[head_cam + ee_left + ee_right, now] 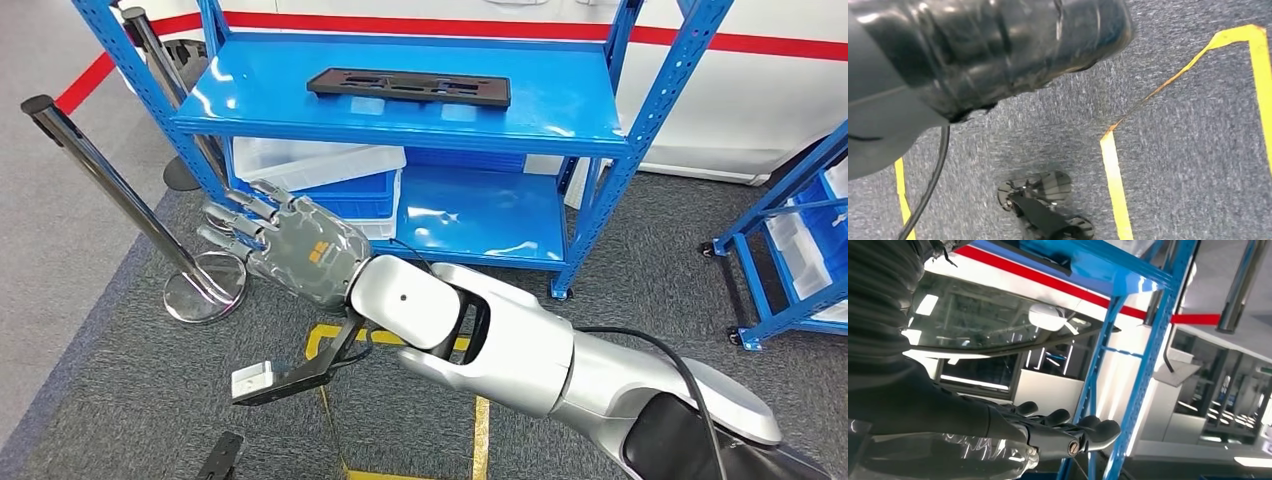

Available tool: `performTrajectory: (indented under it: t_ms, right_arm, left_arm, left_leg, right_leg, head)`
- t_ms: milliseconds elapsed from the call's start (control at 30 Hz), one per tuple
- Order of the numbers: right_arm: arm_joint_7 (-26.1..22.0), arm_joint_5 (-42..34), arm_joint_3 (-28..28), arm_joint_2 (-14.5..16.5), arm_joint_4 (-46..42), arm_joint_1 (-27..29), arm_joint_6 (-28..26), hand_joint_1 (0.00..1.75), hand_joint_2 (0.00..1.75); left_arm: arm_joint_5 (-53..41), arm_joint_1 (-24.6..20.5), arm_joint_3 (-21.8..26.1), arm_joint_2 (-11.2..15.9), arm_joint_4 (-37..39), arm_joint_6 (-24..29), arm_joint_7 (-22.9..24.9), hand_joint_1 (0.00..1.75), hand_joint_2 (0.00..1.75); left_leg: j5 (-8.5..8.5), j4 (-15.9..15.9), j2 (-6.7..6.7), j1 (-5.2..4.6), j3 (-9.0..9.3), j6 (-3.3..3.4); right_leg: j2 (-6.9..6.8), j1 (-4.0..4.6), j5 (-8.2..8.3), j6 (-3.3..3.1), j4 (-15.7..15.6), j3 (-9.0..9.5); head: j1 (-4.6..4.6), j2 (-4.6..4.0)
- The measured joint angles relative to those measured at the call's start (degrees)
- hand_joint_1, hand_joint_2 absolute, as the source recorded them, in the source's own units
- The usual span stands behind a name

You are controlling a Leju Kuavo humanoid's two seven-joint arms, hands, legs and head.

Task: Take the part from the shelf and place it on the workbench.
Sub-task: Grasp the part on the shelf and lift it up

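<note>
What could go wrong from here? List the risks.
1. The right hand is open and sits below the top shelf; rising toward the black part, it may hit the shelf's front edge.
2. The metal stanchion stands beside the hand and could be knocked.
3. The part is long and flat, so a one-handed grip might tip it.

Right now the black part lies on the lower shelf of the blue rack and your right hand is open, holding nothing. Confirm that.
Not quite. The black part lies on the top shelf of the blue rack, as the head view shows. The right hand is open, holding nothing.
</note>
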Motion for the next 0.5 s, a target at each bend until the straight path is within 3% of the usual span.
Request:
performTrajectory:
  t_ms: [33, 100, 133, 167, 267, 333, 433, 500]
  right_arm:
    - [0.0, -0.01, 0.01, 0.01, 0.0, 0.01, 0.0, 0.0, 1.75]
    - [0.0, -0.02, 0.01, 0.04, 0.01, 0.0, -0.01, 0.0, 1.75]
    - [-0.01, -0.02, 0.01, 0.07, 0.01, -0.03, -0.02, 0.0, 1.75]
    - [-0.01, -0.02, 0.01, 0.09, 0.01, -0.05, -0.03, 0.0, 1.75]
    - [-0.01, -0.02, 0.01, 0.11, -0.03, 0.0, -0.08, 0.0, 1.75]
    - [-0.01, -0.02, 0.01, 0.11, -0.06, -0.04, -0.1, 0.0, 1.75]
    - [-0.01, -0.02, 0.01, 0.07, -0.04, 0.02, -0.11, 0.0, 1.75]
    - [-0.01, -0.02, 0.01, 0.01, -0.01, 0.12, -0.11, 0.0, 1.75]
  left_arm:
    - [0.0, 0.06, 0.0, -0.01, 0.0, 0.0, 0.01, 0.0, 0.0]
    - [0.04, 0.06, -0.01, -0.01, 0.0, 0.0, 0.07, 0.0, 0.0]
    - [0.07, 0.02, -0.01, -0.01, 0.0, 0.0, 0.1, 0.0, 0.0]
    - [0.1, -0.04, -0.02, -0.02, 0.0, 0.0, 0.14, 0.0, 0.0]
    - [0.14, 0.02, -0.04, -0.03, 0.0, 0.0, 0.2, 0.0, 0.0]
    - [0.1, 0.1, -0.04, -0.03, 0.0, 0.0, 0.26, 0.0, 0.0]
    - [0.01, -0.06, -0.04, -0.03, 0.0, 0.0, 0.33, 0.0, 0.0]
    - [-0.01, -0.06, -0.04, -0.03, 0.0, 0.0, 0.38, 0.0, 0.0]
  left_leg:
    - [1.81, -1.48, 0.05, 0.03, 0.19, -0.04]
    - [6.28, -8.59, 0.26, 0.04, 2.96, 0.01]
    - [7.46, -11.87, 0.32, -0.07, 4.37, 0.2]
    - [7.85, -13.83, 0.36, -0.19, 5.23, 0.51]
    - [7.18, -14.79, 0.25, -0.26, 5.7, 1.72]
    - [7.0, -15.16, 0.23, -0.06, 6.3, 2.45]
    - [6.51, -15.28, 0.22, -0.19, 7.0, 3.35]
    - [6.2, -15.23, 0.16, -0.31, 7.3, 3.52]
  right_leg:
    - [0.04, -0.02, -0.23, 0.05, 0.03, 0.26]
    - [0.11, 0.02, -0.81, 0.42, 0.11, 0.88]
    - [0.15, 0.12, -1.07, 0.68, 0.21, 1.01]
    - [0.16, 0.23, -1.22, 0.96, 0.24, 1.02]
    - [0.11, 0.38, -1.53, 1.71, 0.26, 0.93]
    - [0.08, 0.36, -3.01, 2.23, 2.9, -0.11]
    - [0.08, 0.31, -6.9, 2.52, 13.57, -5.96]
    - [0.08, 0.31, -6.99, 2.47, 17.21, -8.68]
  head:
    - [-0.01, 0.0]
    - [-0.02, 0.0]
    - [-0.04, 0.0]
    - [-0.04, 0.0]
    - [0.07, 0.0]
    - [0.17, 0.0]
    - [0.2, 0.0]
    - [0.2, 0.0]
